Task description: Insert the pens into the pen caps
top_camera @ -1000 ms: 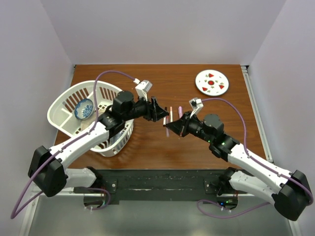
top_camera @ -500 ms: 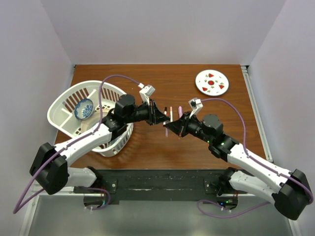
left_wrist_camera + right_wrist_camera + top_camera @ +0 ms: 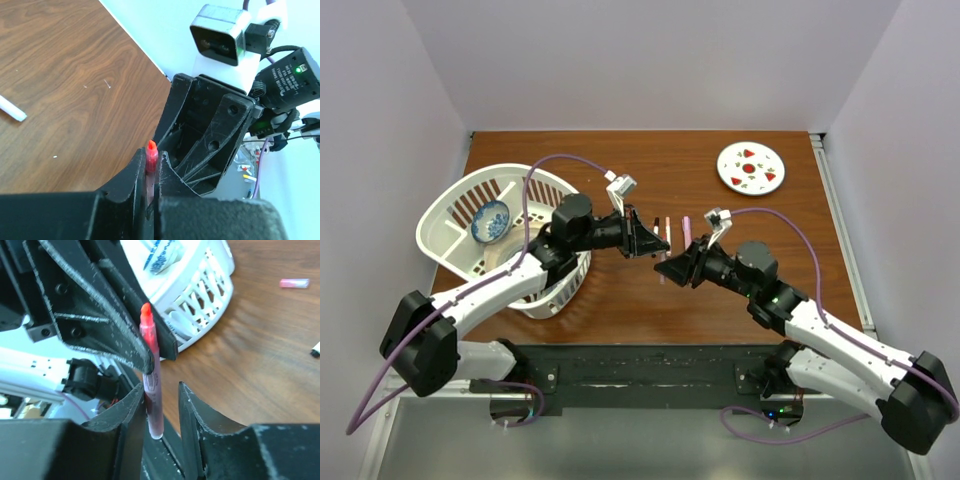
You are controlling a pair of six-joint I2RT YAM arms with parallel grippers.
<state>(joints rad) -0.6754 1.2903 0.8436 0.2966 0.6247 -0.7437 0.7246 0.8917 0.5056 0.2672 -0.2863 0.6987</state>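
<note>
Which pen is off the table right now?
The pink pen with the red tip, clamped in the left gripper; the other pens lie flat on the table.

The brown wood-grain counter [image 3: 620, 300] filled the middle of the overhead view. A white lattice basket [image 3: 448, 252] stood on its left side. A round white plate [image 3: 763, 160] with red spots lay at the upper right, well apart from it. Near the frame's centre a white pen [image 3: 667, 232] and a pink-lilac pen [image 3: 687, 228] lay side by side, close but not touching. A thinner dark-ended stick [image 3: 656, 227] lay just left of them.
</note>
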